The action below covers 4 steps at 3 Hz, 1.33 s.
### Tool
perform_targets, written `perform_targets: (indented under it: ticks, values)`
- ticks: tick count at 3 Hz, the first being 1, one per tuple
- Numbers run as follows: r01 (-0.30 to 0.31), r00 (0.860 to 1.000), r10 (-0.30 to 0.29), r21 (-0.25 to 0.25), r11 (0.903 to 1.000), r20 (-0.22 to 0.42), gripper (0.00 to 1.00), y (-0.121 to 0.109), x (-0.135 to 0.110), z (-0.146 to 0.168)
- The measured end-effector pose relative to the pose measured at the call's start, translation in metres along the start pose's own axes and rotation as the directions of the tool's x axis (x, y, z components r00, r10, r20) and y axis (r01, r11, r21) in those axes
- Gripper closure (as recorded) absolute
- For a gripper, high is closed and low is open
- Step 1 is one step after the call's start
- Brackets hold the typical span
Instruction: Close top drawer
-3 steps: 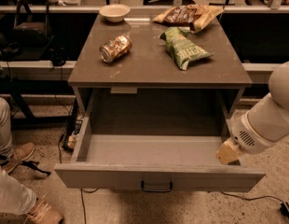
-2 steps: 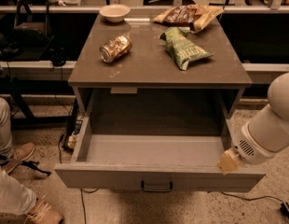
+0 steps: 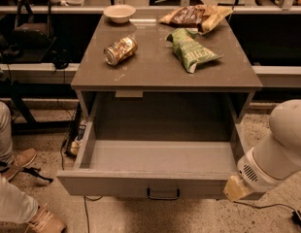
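The top drawer (image 3: pixel 141 184) is pulled far out of the grey-brown cabinet and its inside is bare. Its flat front faces me, with a small black wire handle (image 3: pixel 163 194) at centre. My gripper (image 3: pixel 236 188), a tan tip on the white arm (image 3: pixel 281 149), is at the drawer's front right corner, level with the front panel and touching or nearly touching it. The two lower drawers are hidden under the open one.
On the cabinet top (image 3: pixel 155 69) lie a white bowl (image 3: pixel 119 12), a tipped can (image 3: pixel 120 50), a green chip bag (image 3: pixel 191 50) and brown snack bags (image 3: pixel 194 14). A person's legs and shoes (image 3: pixel 14 178) are at the left. Cables lie on the floor (image 3: pixel 73 140).
My arm and gripper have moved down and forward along the drawer's right side, from beside its wall to its front right corner. The drawer has not visibly moved.
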State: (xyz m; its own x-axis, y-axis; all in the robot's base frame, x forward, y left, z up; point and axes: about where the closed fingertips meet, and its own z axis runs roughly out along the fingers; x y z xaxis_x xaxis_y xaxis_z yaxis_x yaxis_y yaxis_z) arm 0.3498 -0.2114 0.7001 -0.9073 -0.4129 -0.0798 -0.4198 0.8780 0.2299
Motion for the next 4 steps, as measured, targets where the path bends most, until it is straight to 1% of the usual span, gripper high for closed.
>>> perform_targets:
  ticks: [1, 2, 3, 4]
  values:
    - [-0.039, 0.999, 0.039, 0.026, 0.9989, -0.01, 1.0, -0.014, -0.004, 0.023]
    - [-0.064, 0.998, 0.064, 0.064, 0.9959, 0.001, 1.0, -0.035, -0.018, 0.035]
    - [-0.063, 0.998, 0.064, 0.064, 0.996, 0.001, 1.0, -0.035, -0.018, 0.035]
    - [-0.072, 0.997, 0.068, 0.083, 0.994, 0.042, 1.0, -0.047, -0.053, 0.06]
